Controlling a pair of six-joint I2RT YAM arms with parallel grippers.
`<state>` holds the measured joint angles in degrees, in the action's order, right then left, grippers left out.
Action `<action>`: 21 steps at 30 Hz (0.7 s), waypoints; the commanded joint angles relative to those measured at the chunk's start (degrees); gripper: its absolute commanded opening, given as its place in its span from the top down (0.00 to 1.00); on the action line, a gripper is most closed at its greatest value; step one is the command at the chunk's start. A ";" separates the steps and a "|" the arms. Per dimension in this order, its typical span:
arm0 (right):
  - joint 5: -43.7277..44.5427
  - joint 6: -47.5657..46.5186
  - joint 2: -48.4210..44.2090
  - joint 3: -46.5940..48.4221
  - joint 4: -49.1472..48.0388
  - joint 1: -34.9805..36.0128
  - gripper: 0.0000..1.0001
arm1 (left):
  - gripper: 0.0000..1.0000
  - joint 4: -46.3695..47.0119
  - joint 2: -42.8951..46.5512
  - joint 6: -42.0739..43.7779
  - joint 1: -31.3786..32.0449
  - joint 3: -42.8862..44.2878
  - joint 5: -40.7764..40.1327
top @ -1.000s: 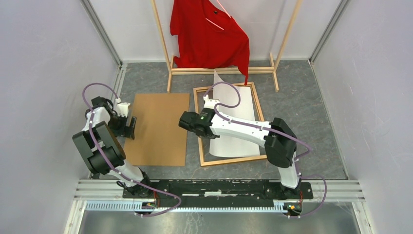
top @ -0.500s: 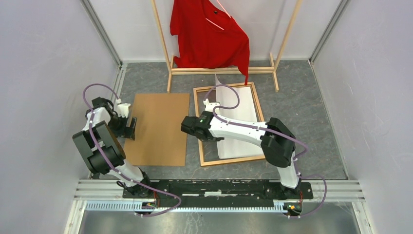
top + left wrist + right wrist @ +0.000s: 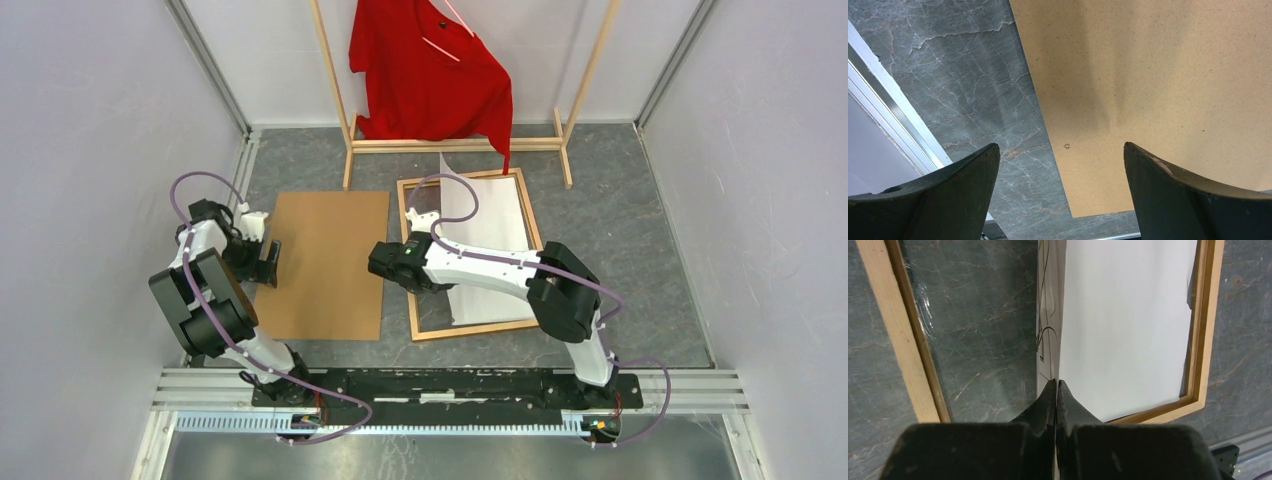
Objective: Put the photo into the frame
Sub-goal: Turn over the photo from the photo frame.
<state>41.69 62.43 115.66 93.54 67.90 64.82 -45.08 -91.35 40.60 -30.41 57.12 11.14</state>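
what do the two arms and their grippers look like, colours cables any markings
Both the left arm and right arm have white links joined by bulky black joints. A thin purple cable loops along each. A small green light shows near the right wrist. The left gripper and right gripper have plain dark fingers tapering to tips; no lettering is legible.

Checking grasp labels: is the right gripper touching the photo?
Touching. The right wrist view shows the right gripper pinched shut on the edge of the photo, with no gap at the fingertips.
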 commanded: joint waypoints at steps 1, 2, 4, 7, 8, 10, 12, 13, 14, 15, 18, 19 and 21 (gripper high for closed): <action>3.16 -1.53 1.83 1.52 3.69 0.02 1.00 | 0.00 0.63 0.13 1.72 -0.08 -0.04 1.85; 2.71 -1.67 2.05 1.41 3.58 0.14 1.00 | 0.00 0.61 0.00 1.68 -0.07 0.00 1.87; 2.02 -1.70 2.72 1.83 3.31 0.37 1.00 | 0.00 0.58 0.01 1.55 -0.11 0.01 2.12; 2.56 -1.70 4.06 4.37 3.86 1.24 1.00 | 0.00 0.60 0.02 1.50 -0.01 -0.15 2.16; 2.89 -1.97 4.24 5.19 3.88 1.49 1.00 | 0.00 0.58 0.11 1.55 -0.07 -0.17 2.07; 3.44 -2.28 3.93 5.68 3.83 1.71 1.00 | 0.00 0.58 0.19 1.66 -0.08 -0.13 1.78; 4.06 -3.06 3.71 5.49 3.90 1.80 1.00 | 0.00 0.61 0.34 1.76 -0.08 -0.13 1.62; 4.31 -3.37 3.57 5.33 3.84 1.76 1.00 | 0.00 0.61 0.30 1.76 -0.15 -0.09 1.64; 4.43 -3.41 3.40 4.82 3.80 1.79 1.00 | 0.00 0.61 0.30 1.83 -0.11 -0.04 1.74; 4.43 -3.17 3.21 4.40 3.89 1.80 1.00 | 0.00 0.61 0.16 1.70 -0.04 0.00 1.84; 4.29 -2.12 2.69 3.04 3.86 1.72 1.00 | 0.00 0.60 0.12 1.59 -0.08 -0.12 1.97; 4.05 -1.89 2.72 2.76 3.84 1.78 1.00 | 0.00 0.61 0.23 1.65 -0.06 -0.16 1.99; 3.26 -1.50 3.18 2.41 3.82 1.78 1.00 | 0.00 0.59 0.35 1.76 -0.10 -0.34 1.76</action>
<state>43.42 59.66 119.35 96.66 70.61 66.59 -45.10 -91.35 40.60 -30.41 57.01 11.16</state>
